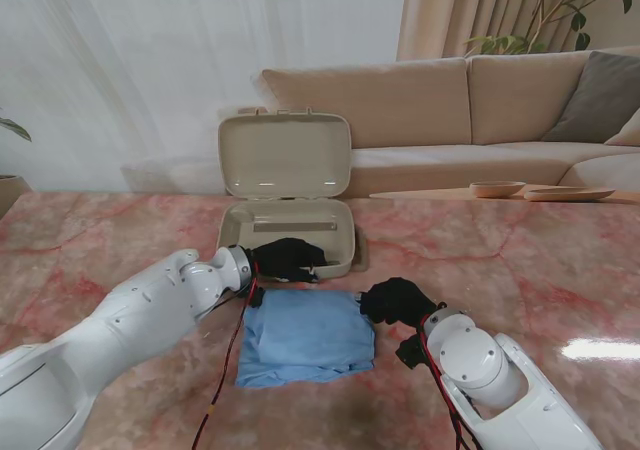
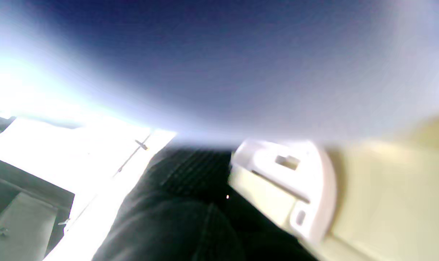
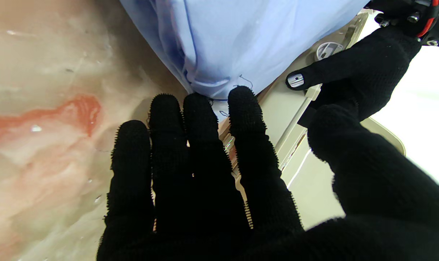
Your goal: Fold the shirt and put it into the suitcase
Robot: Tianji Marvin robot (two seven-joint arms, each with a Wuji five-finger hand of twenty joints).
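Currently the folded shirt (image 1: 307,337) lies on the table (image 1: 520,270), at 6 o'clock from the suitcase (image 1: 287,195). My right hand (image 1: 398,301), fingers spread, touches its 3 o'clock corner; left hand (image 1: 285,258) grip indeterminate.

Folded blue shirt (image 1: 307,336) lies flat at the surface's near-middle; beige suitcase (image 1: 288,232), lid upright, sits open just beyond.

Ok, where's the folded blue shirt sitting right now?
In the stand view the folded light-blue shirt lies on the pink marble table, just nearer to me than the open beige suitcase, with the right hand at its right edge.
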